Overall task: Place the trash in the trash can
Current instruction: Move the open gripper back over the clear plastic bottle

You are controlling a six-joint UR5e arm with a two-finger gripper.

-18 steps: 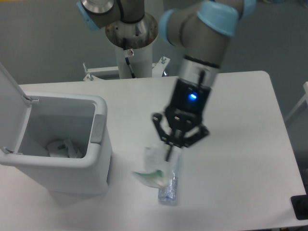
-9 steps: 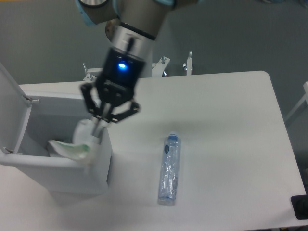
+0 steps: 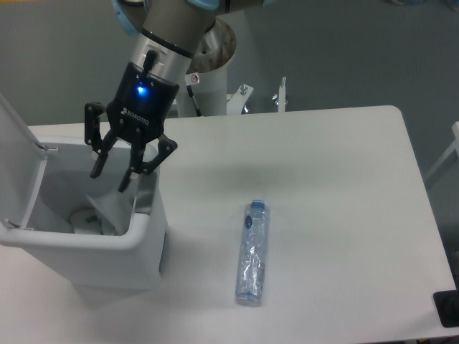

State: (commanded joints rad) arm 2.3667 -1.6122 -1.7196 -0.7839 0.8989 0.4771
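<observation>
Your arm slanting down from the top edge, gripper (image 3: 110,174) spread-fingered and empty at upper left.

Single fixed view, mounted high and looking steeply down across the white table (image 3: 337,179) from its front edge toward the arm's pedestal (image 3: 204,79) at the far side. It sat fairly close: the table filled most of the frame, its near edge cut off at the bottom. The trash can (image 3: 143,244) took the lower left, its raised lid clipped by the left border. The arm entered from the top, upper links cropped. Grey floor showed beyond the table. No second view to compare.
</observation>
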